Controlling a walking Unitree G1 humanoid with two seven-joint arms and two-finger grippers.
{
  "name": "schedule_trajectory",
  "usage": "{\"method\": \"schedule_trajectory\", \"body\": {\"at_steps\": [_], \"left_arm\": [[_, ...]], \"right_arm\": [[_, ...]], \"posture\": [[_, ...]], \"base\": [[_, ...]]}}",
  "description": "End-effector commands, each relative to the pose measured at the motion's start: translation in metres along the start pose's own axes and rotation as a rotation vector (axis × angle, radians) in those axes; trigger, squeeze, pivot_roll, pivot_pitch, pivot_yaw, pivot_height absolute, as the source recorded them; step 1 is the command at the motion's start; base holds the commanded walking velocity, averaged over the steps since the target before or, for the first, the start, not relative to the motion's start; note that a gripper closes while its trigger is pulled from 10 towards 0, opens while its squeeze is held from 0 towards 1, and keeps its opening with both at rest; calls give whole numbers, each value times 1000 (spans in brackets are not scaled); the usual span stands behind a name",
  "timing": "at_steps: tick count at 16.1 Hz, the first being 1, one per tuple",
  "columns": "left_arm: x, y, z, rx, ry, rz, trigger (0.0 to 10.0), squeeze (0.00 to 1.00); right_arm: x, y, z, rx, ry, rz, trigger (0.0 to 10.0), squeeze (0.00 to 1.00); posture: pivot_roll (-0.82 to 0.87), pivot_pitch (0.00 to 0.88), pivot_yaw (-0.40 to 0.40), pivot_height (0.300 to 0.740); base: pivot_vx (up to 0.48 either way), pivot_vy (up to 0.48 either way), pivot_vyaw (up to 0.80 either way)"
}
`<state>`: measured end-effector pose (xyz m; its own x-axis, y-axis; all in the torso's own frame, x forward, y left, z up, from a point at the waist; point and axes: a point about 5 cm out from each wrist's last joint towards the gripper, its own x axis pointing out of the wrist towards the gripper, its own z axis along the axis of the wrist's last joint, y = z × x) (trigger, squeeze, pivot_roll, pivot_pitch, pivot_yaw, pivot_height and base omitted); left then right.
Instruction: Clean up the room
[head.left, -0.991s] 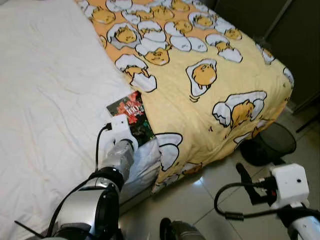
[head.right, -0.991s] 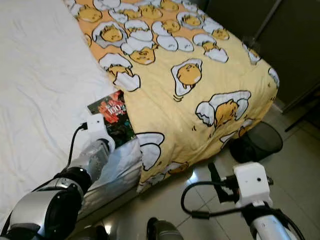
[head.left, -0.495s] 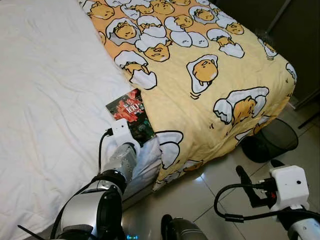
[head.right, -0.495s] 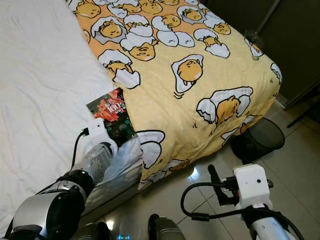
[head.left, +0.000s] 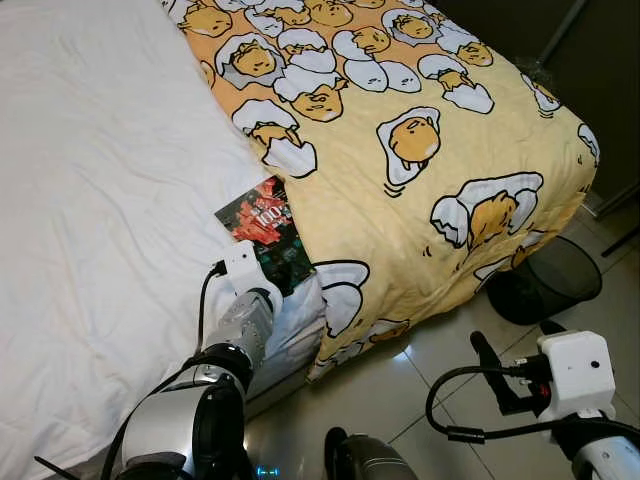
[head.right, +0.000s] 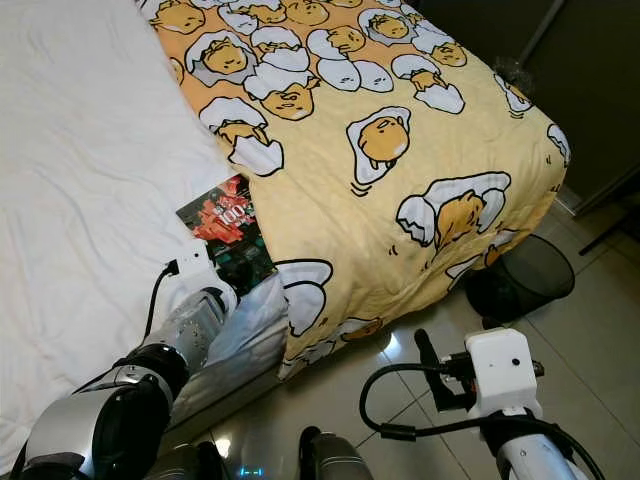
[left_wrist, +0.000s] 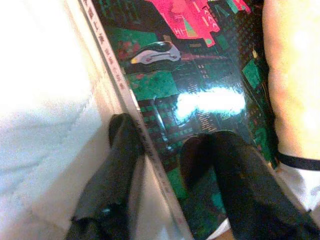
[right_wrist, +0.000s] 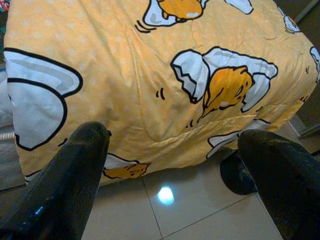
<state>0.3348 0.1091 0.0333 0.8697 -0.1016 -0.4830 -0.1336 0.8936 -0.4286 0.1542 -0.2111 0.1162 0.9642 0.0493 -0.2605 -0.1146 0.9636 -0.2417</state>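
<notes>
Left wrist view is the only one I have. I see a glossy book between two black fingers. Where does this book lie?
Observer: The book lies on the white sheet, near the bed's edge, partly tucked under the yellow egg-print blanket.
Operator: Is the other arm busy?
Observer: No. The right gripper hangs open over the tiled floor beside the bed.
Operator: Anything on that floor?
Observer: A black mesh bin stands by the bed's corner.

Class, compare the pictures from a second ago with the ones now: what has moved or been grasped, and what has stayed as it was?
Little has changed. The left gripper remains at the book, its fingers straddling the near edge. The slight shift across the head views is camera motion. The duvet, mesh bin and open right gripper stay put.
</notes>
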Motion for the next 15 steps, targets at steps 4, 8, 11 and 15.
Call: {"method": "schedule_trajectory", "body": {"at_steps": [4,8,11,15], "left_arm": [[-1,-22,-17,31,59,-113,0,4],[0,-21,-10,-24,33,-114,0,16],[2,-10,11,-95,-43,-97,0,55],[0,13,44,-33,-167,-50,0,137]], "right_arm": [[1,-1,-1,9,7,-22,10000,0],[7,1,0,16,-6,-20,10000,0],[18,2,0,24,-30,-36,10000,0],[42,3,5,43,-89,-59,10000,0]], "posture": [[-343,174,-107,736],[-331,166,-100,736],[-305,114,-59,736],[-245,50,-21,736]], "base": [[0,0,0],[0,0,0],[0,0,0],[0,0,0]]}}
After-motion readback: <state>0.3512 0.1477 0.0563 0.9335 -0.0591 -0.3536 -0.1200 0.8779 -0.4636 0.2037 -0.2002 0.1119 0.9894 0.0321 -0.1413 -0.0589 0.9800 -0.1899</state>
